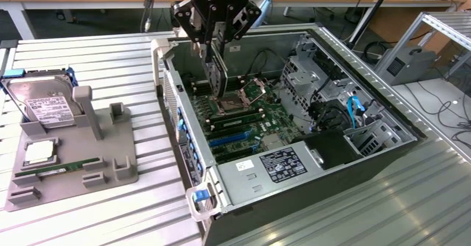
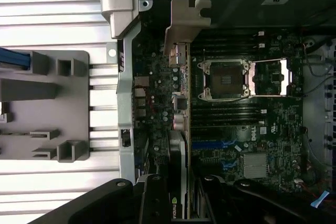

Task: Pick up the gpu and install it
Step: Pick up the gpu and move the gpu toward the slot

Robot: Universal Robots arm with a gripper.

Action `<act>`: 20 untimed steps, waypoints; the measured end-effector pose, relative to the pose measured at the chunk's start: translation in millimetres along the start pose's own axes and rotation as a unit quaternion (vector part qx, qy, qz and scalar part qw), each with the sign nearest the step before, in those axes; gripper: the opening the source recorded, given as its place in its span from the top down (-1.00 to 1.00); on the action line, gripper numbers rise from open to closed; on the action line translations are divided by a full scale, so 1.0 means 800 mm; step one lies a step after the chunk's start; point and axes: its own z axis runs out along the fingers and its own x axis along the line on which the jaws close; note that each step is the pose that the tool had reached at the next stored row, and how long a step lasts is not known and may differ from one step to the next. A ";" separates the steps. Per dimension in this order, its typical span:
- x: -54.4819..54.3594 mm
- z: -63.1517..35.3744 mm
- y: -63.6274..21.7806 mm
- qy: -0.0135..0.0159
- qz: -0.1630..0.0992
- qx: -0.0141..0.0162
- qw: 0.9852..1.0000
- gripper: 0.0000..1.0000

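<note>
The gpu (image 1: 217, 75), a thin dark card, hangs on edge over the open computer case (image 1: 283, 169), its lower end near the motherboard's CPU socket (image 1: 241, 95). My gripper (image 1: 213, 46) is shut on the card's upper part. In the wrist view the gpu (image 2: 181, 103) runs edge-on from between my fingers (image 2: 157, 203), with its silver bracket (image 2: 186, 19) at the far end by the case's rear wall. It lies over the board beside the CPU socket (image 2: 223, 80). A blue slot (image 2: 215, 144) sits close to the card's side.
On the exterior view's left a grey fixture tray (image 1: 110, 152) holds a silver hard drive (image 1: 48, 105) and a green memory stick (image 1: 63, 169). Drive cages and cables (image 1: 331, 108) fill the case's right side. The table is ribbed metal (image 1: 88, 58).
</note>
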 end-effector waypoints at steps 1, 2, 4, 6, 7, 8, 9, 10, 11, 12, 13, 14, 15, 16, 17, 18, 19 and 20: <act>-0.001 0.001 0.000 0.000 0.000 0.000 1.000 0.47; -0.002 0.002 0.000 0.000 0.000 0.000 1.000 0.47; -0.006 0.005 0.000 0.000 0.000 0.001 1.000 0.47; -0.010 0.007 -0.001 0.000 0.000 0.001 1.000 0.47; -0.012 0.009 -0.001 0.000 0.000 0.001 1.000 0.47; -0.014 0.010 -0.001 0.001 0.000 0.002 1.000 0.47; -0.016 0.011 -0.001 0.001 0.000 0.002 1.000 0.47; -0.018 0.012 -0.001 0.001 0.000 0.002 1.000 0.47; -0.019 0.013 -0.001 0.001 0.000 0.002 1.000 0.47; -0.020 0.014 -0.001 0.001 0.000 0.002 1.000 0.47; -0.022 0.015 -0.001 0.001 0.000 0.002 1.000 0.47; -0.023 0.015 -0.001 0.001 0.000 0.002 1.000 0.47; -0.024 0.017 -0.001 0.001 0.000 0.003 1.000 0.47; -0.026 0.018 -0.001 0.001 0.000 0.003 1.000 0.47; -0.027 0.019 -0.001 0.001 0.000 0.003 1.000 0.47; -0.028 0.019 -0.002 0.001 0.000 0.003 1.000 0.47; -0.030 0.020 -0.002 0.001 0.000 0.003 1.000 0.47; -0.031 0.021 -0.002 0.001 0.000 0.003 1.000 0.47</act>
